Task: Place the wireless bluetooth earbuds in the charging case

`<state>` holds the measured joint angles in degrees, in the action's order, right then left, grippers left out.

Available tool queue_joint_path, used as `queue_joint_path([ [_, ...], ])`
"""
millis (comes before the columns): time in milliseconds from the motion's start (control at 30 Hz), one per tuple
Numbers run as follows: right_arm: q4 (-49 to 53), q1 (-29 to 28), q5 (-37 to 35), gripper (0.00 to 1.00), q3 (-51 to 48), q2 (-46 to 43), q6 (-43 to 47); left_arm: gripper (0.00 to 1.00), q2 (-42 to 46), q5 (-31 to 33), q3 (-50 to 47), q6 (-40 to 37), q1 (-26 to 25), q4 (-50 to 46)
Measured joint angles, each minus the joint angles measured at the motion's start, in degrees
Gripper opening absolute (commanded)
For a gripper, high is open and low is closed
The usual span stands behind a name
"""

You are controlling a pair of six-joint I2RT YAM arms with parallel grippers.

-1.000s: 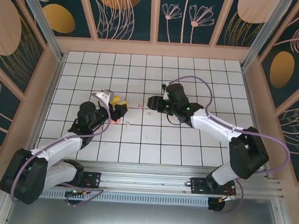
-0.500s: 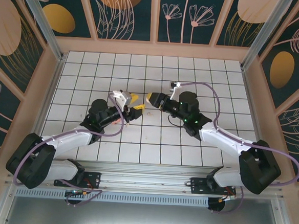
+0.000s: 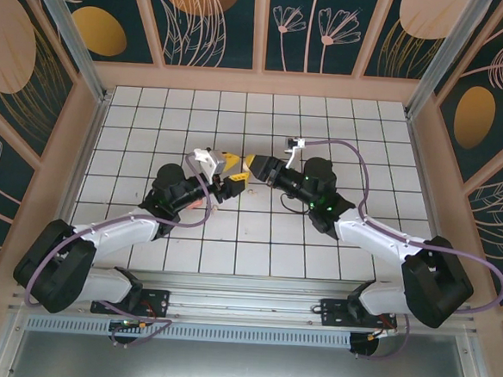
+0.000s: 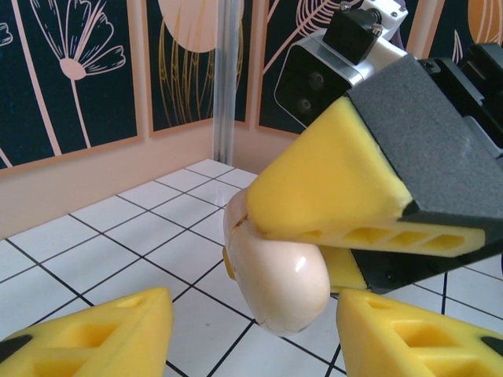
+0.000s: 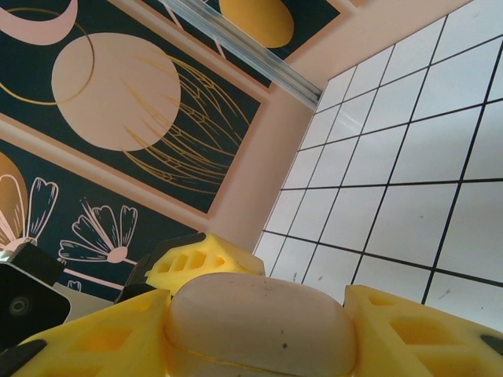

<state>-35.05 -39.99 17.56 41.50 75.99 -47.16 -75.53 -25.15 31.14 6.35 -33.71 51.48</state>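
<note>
The charging case (image 5: pixel 259 326), a pale pink rounded shell with its lid seam closed, sits between my right gripper's (image 5: pixel 255 345) yellow fingers, which are shut on it. In the left wrist view the case (image 4: pixel 279 275) hangs tilted above the tiles, clamped by the right gripper's fingers (image 4: pixel 330 181). My left gripper (image 4: pixel 251 334) is open, one finger on each side of the case's lower end with gaps showing. In the top view the left gripper (image 3: pixel 232 175) and right gripper (image 3: pixel 255 165) meet tip to tip above the middle tiles. Small pale pieces, perhaps the earbuds, show on the tiles by the grippers.
White tiled floor (image 3: pixel 229 256) with dark grout lines, bounded by pink walls (image 3: pixel 259 81) with floral panels. A metal corner post (image 4: pixel 228 71) stands behind the case. Both arms reach inward from the near rail (image 3: pixel 252 309).
Both grippers have come together at mid-table. The left one lifted and swung right toward the case. The right one turned to face left with the case held out.
</note>
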Motion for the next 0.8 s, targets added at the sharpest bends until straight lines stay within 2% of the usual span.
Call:
queue_joint_path([
  [200,-0.9,-0.4,0.0,0.52,-0.2,0.0,-0.1,0.51,-0.7,-0.4,0.5,1.7,-0.7,1.9],
  [600,-1.2,-0.6,-0.9,0.53,-0.5,-0.8,-0.1,0.23,-2.5,-1.4,1.6,4.1,-1.1,3.3],
  [667,-1.2,-0.6,-1.1,0.55,-0.5,-1.0,-0.1,0.22,-2.5,-1.5,1.7,4.0,-1.1,3.3],
  [800,0.0,-0.6,-1.6,0.67,-0.8,-2.7,1.6,0.18,-2.5,-2.0,2.1,4.0,-1.4,3.1],
])
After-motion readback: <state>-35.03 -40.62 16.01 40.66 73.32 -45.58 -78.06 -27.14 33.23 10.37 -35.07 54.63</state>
